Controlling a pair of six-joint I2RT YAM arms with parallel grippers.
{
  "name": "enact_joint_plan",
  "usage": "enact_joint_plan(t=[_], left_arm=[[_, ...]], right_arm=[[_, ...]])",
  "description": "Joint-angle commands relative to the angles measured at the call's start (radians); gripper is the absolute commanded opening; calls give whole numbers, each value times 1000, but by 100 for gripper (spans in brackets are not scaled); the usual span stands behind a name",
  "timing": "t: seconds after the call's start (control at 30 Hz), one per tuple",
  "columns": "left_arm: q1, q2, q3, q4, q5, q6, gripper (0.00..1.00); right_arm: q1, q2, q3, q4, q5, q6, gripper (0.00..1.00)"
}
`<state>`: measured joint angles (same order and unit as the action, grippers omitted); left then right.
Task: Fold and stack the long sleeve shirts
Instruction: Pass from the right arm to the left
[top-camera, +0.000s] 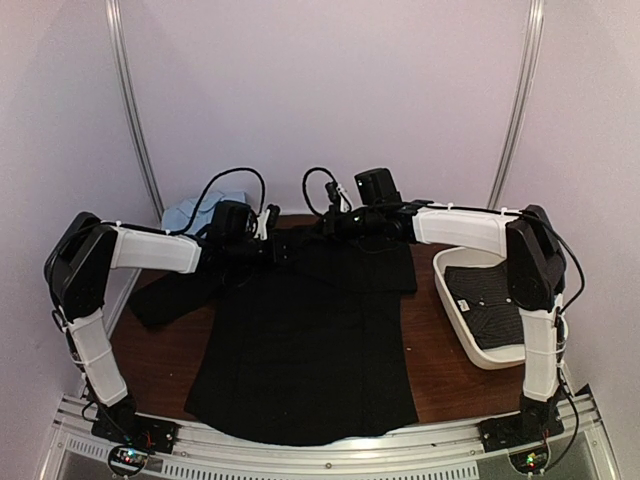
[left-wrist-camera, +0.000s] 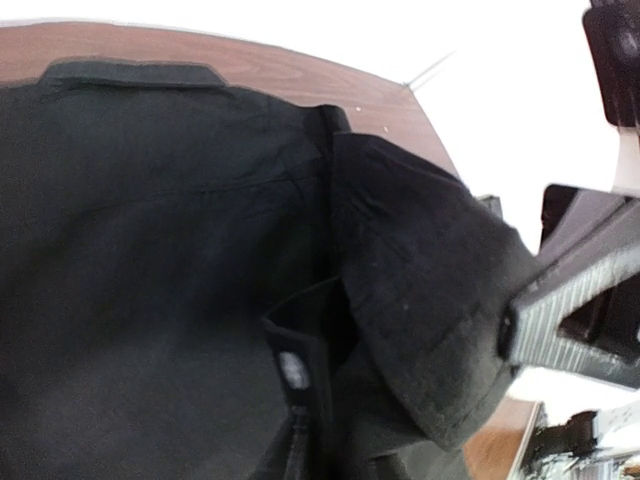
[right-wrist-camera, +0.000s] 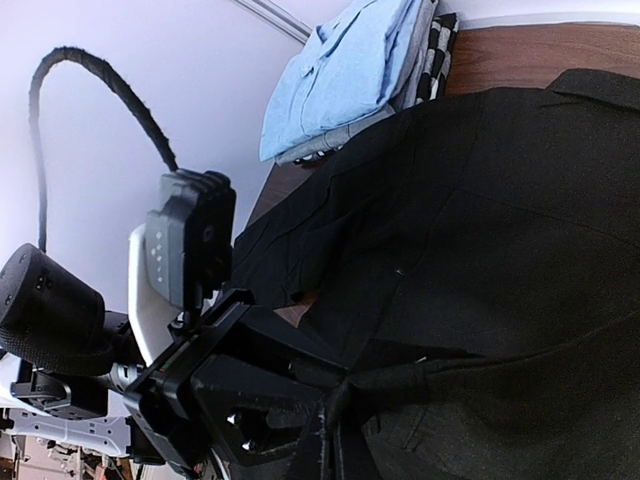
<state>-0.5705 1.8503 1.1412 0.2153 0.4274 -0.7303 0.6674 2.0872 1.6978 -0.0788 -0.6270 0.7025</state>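
One black shirt (top-camera: 300, 340) lies spread across the tabletop (top-camera: 445, 375), hem at the near edge. At the far edge the right gripper (top-camera: 330, 226) is clamped on it. The left gripper (top-camera: 272, 242) touches its cloth, grip unclear. Wood shows either side. A tray (top-camera: 450, 300) with a dotted shirt (top-camera: 490, 305) sits at the right edge, and a blue stack (top-camera: 185, 213) at the far-left corner. White walls (top-camera: 320, 90) enclose.

From above, the fingertips of the left gripper (top-camera: 272, 242) and the right gripper (top-camera: 328, 228) cannot be told from the black shirt (top-camera: 300, 350), dark on dark; the left arm (top-camera: 155, 250) hides part of the pale blue pile (top-camera: 185, 213); the right arm (top-camera: 535, 270) covers one edge of the dotted shirt (top-camera: 480, 295).
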Motion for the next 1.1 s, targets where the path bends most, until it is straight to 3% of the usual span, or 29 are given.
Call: enact_joint_plan(t=[0.0,0.17,0.3,0.47,0.77,1.07], left_arm=[[-5,8,26,42,12,7,3],[-5,-21,26,10,2,6,0],[-5,-53,50,-62,-37,16,0],[-3,-69,132,-179,-90,45,0],[1,-130,259,-268,-97,88,0],[61,-258,302,-382,-225,148,0]], right_arm=[[8,-40,-11,-13,36,-28,1],[9,-84,-39,-40,88,-57,18],[9,-166,-119,-56,155,-78,38],[10,-298,-284,-84,247,-93,50],[0,-482,-530,-163,444,-101,59],[-25,-537,-591,-179,515,-89,66]])
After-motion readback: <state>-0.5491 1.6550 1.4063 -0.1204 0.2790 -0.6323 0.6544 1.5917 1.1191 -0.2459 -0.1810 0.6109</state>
